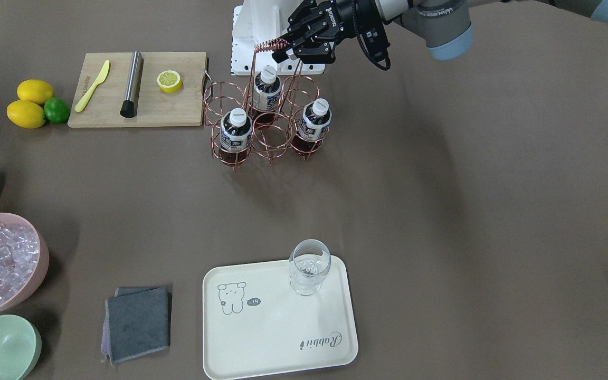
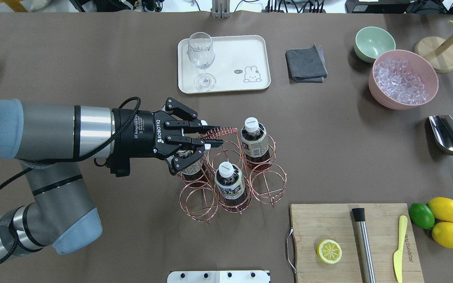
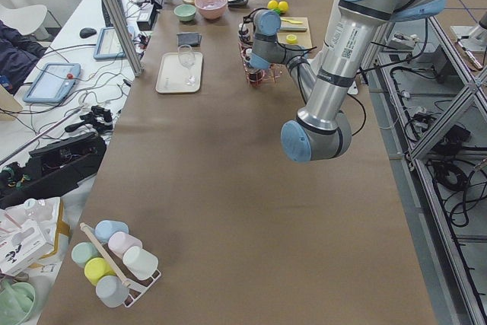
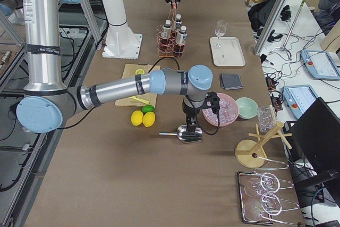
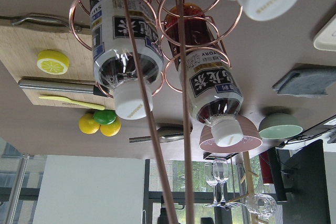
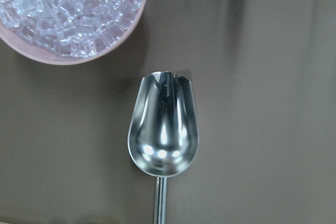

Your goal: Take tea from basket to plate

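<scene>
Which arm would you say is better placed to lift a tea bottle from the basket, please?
Left. The left gripper is closed on the basket handle, right beside the tea bottles; the right arm hovers far away over the scoop by the ice bowl.

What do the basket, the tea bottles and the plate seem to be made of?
Basket: thin metal wire, glossy copper-pink finish. Tea bottles: probably clear plastic, since the dark liquid shows through. Plate: matte cream, perhaps plastic or melamine; the look leaves it open.

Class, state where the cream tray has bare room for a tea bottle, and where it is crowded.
The tray is free across its middle, between the bear drawing and the Rabbit script. Its corner holding the wine glass is crowded.
</scene>
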